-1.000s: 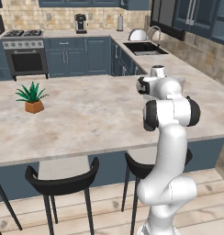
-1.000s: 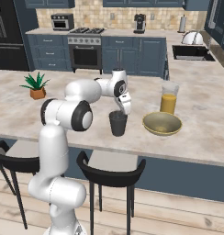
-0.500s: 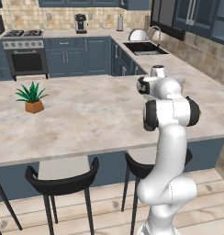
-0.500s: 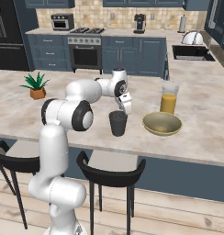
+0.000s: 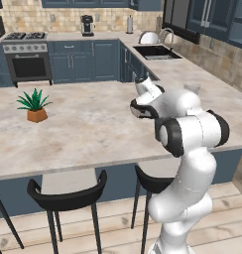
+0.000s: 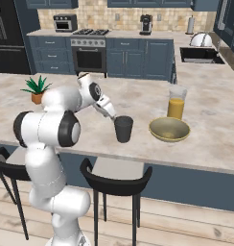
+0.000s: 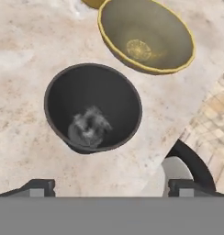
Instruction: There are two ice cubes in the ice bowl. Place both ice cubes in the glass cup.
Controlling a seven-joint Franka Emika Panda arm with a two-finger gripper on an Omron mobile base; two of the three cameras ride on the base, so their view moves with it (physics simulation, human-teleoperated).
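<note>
Glass cup [image 7: 92,109] beneath spread claw [image 7: 109,187]

A glossy white arm [image 5: 185,163] of rounded, bulbous segments, with dark grey bands at its joints.

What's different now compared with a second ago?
The end effector opened above the dark grey tumbler, letting go; pale ice now lies in the tumbler's bottom. The arm clearly moved. The shallow olive-tan bowl, glass of orange juice and potted plant stayed put.
</note>
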